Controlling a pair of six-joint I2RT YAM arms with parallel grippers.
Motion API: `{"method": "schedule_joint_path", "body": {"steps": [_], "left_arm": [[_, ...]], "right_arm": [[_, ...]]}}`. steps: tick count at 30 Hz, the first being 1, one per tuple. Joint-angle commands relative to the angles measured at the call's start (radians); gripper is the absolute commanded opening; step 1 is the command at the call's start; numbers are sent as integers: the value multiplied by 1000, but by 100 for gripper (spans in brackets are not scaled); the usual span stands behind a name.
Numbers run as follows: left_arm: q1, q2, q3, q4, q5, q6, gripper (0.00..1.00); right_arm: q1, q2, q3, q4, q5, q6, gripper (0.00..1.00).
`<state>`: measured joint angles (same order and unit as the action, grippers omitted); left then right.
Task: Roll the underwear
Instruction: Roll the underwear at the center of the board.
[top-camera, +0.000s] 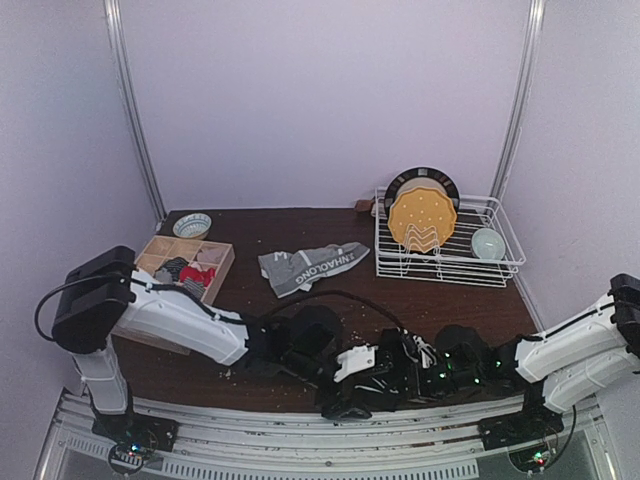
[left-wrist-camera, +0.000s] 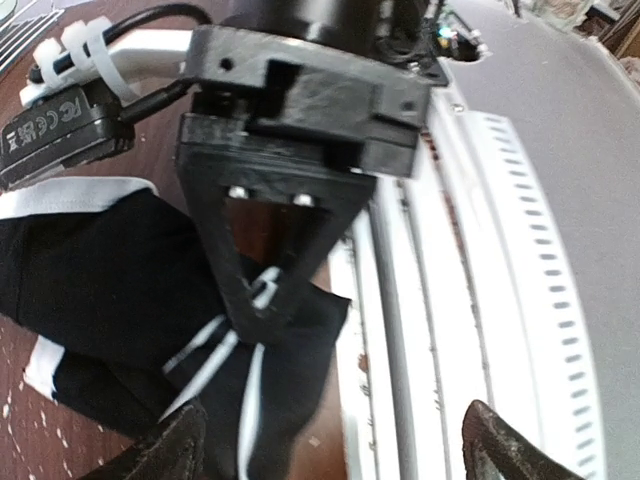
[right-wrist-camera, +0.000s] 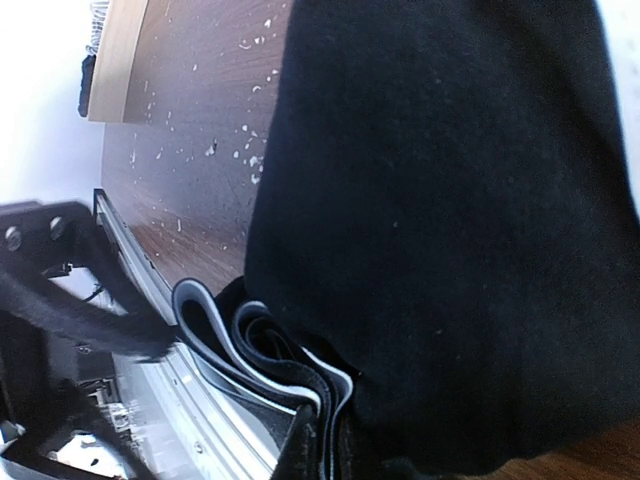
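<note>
Black cloth fills the right wrist view: the black briefs (right-wrist-camera: 450, 200) lie at the near edge of the table (top-camera: 250, 300), just beside the white rail (left-wrist-camera: 470, 250), between our two arms. Our right gripper (right-wrist-camera: 325, 445) is pressed together on the stacked, white-trimmed folds at one end. We judge that it pins that end so the layers cannot spring open.

Our left gripper (left-wrist-camera: 330, 460) hangs spread wide over the same garment and holds nothing. One of its fingertips (left-wrist-camera: 170, 450) is above the cloth and the other is out over the rail. We read this as a free claw placed to take a fresh hold while the other one anchors. The roll looks only partly formed to us.

The grey briefs (top-camera: 312, 266), with a white-lettered waistband, lie flat and loose at mid-table, well apart from both arms and not yet rolled. At the left, the compartment box (top-camera: 185, 268) already holds small bundles, so we take it as the likely place for finished rolls.
</note>
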<state>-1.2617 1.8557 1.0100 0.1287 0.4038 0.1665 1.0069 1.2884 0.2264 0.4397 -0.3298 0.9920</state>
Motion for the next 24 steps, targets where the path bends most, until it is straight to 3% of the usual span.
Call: {"method": "schedule_joint_path", "body": {"steps": [1,5,11,14,19,21,24], "left_arm": [[11,89,91,-13,-63,57,83],[19,130,122,-17,-74,44,76],[47,158,141,-46,-47,22,54],[51,176,155,-72,-22,19,38],[55,218,173,-105,-22,-5,0],[61,226,173,-108,-21,-21,0],[74,232,182,-134,-15,-47,0]], "right_arm": [[-20,43,-34,-28,-17,19,0],[-21,54,-32,-15,-33,18,0],[-23,65,-29,-10,-48,11,0],[-22,58,-14,-32,-53,-10,0],[-5,3,27,-139,-19,-65,0],[15,-28,56,-203,-3,-99,2],[41,-95,91,-284,33,-141,20]]}}
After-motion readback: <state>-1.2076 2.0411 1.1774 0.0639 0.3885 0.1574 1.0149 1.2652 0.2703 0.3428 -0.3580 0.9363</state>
